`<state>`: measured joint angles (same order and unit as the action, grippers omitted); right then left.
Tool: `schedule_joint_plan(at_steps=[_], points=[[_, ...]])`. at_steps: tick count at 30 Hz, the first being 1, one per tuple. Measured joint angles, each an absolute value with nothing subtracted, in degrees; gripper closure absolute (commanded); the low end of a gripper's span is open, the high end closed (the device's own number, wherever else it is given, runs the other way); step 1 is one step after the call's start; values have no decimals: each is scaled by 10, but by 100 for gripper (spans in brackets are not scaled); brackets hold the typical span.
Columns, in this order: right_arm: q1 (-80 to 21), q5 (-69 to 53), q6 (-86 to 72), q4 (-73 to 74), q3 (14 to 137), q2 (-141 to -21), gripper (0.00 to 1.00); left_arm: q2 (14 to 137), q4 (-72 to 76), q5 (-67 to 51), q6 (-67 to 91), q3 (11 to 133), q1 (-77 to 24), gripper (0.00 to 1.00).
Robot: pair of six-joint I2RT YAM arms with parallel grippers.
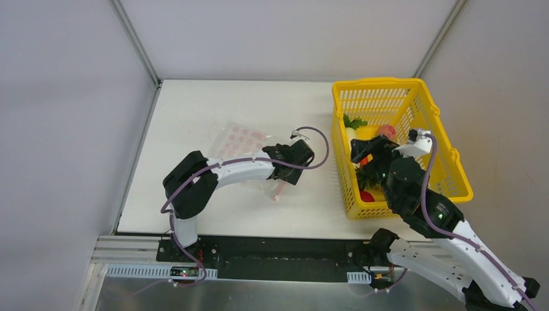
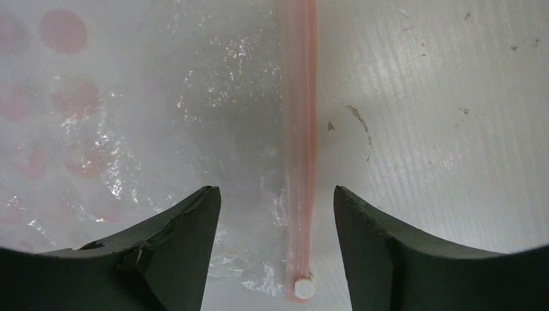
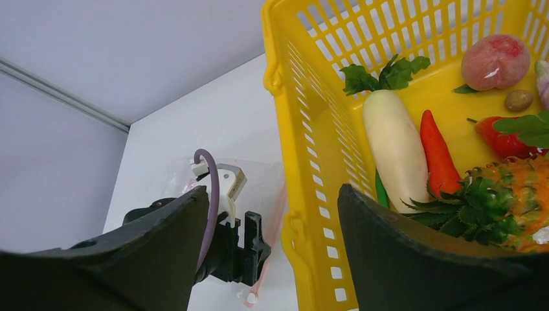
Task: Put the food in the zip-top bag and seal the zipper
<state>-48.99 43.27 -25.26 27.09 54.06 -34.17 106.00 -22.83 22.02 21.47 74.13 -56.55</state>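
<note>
The white tabletop (image 1: 213, 103) fills the middle of the overhead view. A yellow slotted basket (image 1: 382, 87) stands at its 3 o'clock side, touching nothing but the surface. The zip-top bag (image 1: 243, 139) lies flat and crinkled near the centre of the tabletop, at the basket's 9 o'clock and well apart from it. Its pink dots show at the bag's 11 o'clock end.

The left tool (image 1: 294, 159) hangs low over the bag's 4 o'clock edge. In the left wrist view its two dark fingers (image 2: 175, 240) are spread, one on each side of the pink strip, with clear space to both, so it is released and grips nothing. The right tool (image 1: 366, 155) is high over the basket at its 9 o'clock wall, above the food. Its fingers (image 3: 401, 253) are also apart and hold nothing.

All the food is in the basket. A white radish (image 3: 395, 146) with green leaves lies along the 9 o'clock wall, with a long red pepper (image 3: 439, 152) just beside it at its 3 o'clock. A toy pineapple (image 3: 511, 194) sits at the pepper's 4 o'clock, a peach (image 3: 495, 61) toward 1 o'clock, and a small brown piece (image 3: 519, 99) just below the peach.

The zipper (image 2: 300, 116) runs straight from 12 to 6 o'clock in the left wrist view, ending in a small white knob (image 2: 303, 287) between the fingers.
</note>
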Motion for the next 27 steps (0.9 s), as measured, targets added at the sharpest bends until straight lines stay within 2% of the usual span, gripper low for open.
schedule_joint_plan(at_steps=[6,15,18,24,27], points=[[-490,430,-262,274,535,-342,27,1079,-231,233,223,747,-567,38],[-490,428,-266,275,527,-342,28,1101,-228,247,234,748,-567,54],[-490,426,-266,275,527,-342,28,1103,-227,247,234,748,-567,62],[-490,426,-268,275,527,-342,29,1103,-224,248,236,748,-567,89],[-490,426,-269,275,527,-342,29,1103,-221,248,236,747,-567,93]])
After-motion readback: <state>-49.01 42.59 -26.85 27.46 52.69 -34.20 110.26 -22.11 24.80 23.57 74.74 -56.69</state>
